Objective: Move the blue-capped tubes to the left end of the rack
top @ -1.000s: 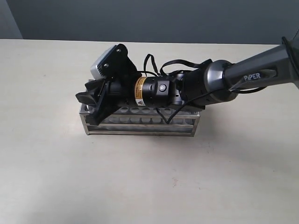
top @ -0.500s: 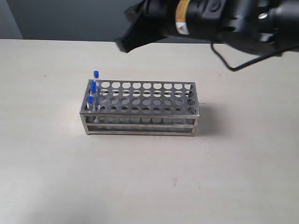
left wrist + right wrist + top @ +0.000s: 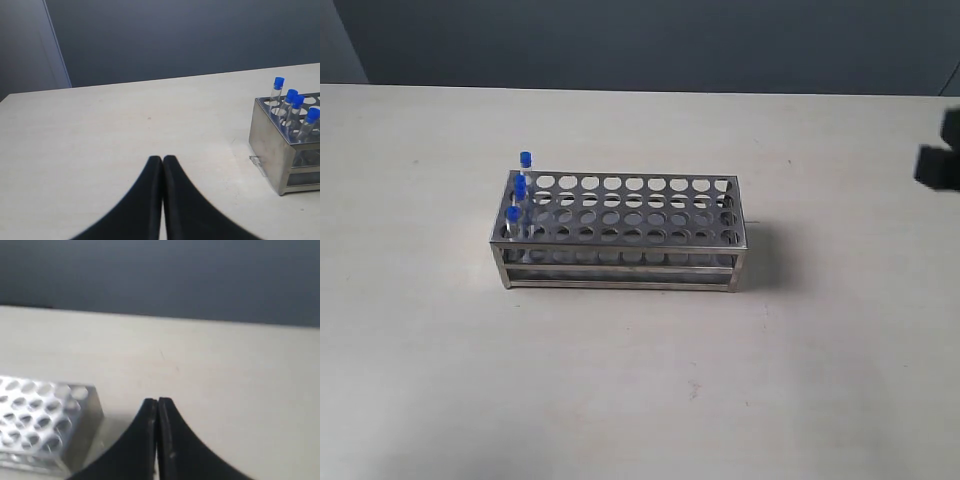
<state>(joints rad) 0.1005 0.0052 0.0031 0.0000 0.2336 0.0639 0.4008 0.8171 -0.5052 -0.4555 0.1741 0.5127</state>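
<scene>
The steel rack [image 3: 620, 268] stands in the middle of the table. Several blue-capped tubes [image 3: 520, 186] stand upright in the holes at its left end, one behind another. The left wrist view shows the same tubes [image 3: 291, 96] at the rack's [image 3: 272, 150] near end, off to the side of my left gripper [image 3: 162, 158], which is shut and empty above bare table. My right gripper [image 3: 157, 401] is also shut and empty, beyond the rack's [image 3: 82, 427] other end, whose holes are empty. Only a dark blurred piece of the right arm [image 3: 939, 163] shows in the exterior view.
The pale tabletop [image 3: 640, 380] spreads out on all sides of the rack. A dark wall [image 3: 640, 40] runs behind the table's far edge. No other objects lie on the table.
The right arm, which reached over the rack's left end a second ago, has lifted and swung away to the right edge of the view. The tubes stay in the rack.
</scene>
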